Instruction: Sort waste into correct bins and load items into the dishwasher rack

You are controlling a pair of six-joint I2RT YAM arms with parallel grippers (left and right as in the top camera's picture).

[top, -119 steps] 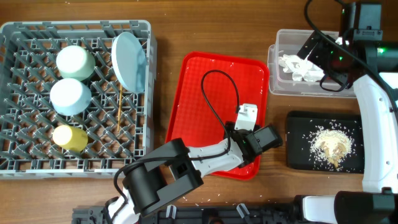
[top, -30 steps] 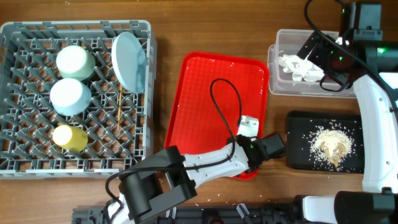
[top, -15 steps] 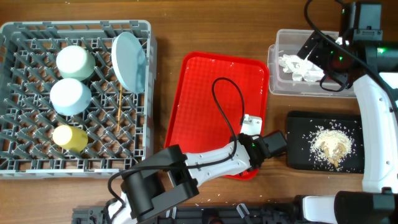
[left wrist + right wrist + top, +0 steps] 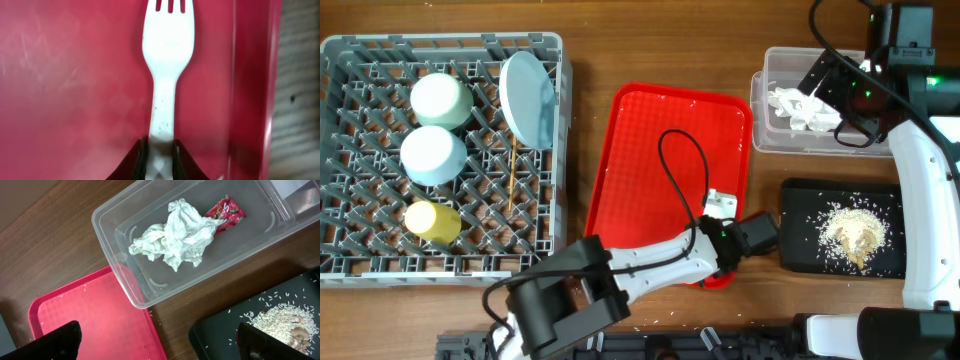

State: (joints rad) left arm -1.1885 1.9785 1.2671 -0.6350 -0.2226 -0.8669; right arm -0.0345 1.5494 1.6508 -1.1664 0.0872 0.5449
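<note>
Now our left gripper (image 4: 159,161) pinches the white plastic fork (image 4: 167,55) by its handle, just inside the rim of the red tray (image 4: 640,150); next we should lift it to the dishwasher rack (image 4: 380,240); our right gripper (image 4: 160,345) gapes wide, empty

Wood table (image 4: 585,60): red tray (image 4: 650,150) mid. Grey dishwasher rack (image 4: 420,271) to its L. Clear tub (image 4: 757,110) to its upper R, black tray (image 4: 800,250) lower R.

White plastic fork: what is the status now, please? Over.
Left tool closed on the white plastic fork handle, fork flat on the red tray. Right tool open, over the clear tub. Nothing blocks the fork.
</note>
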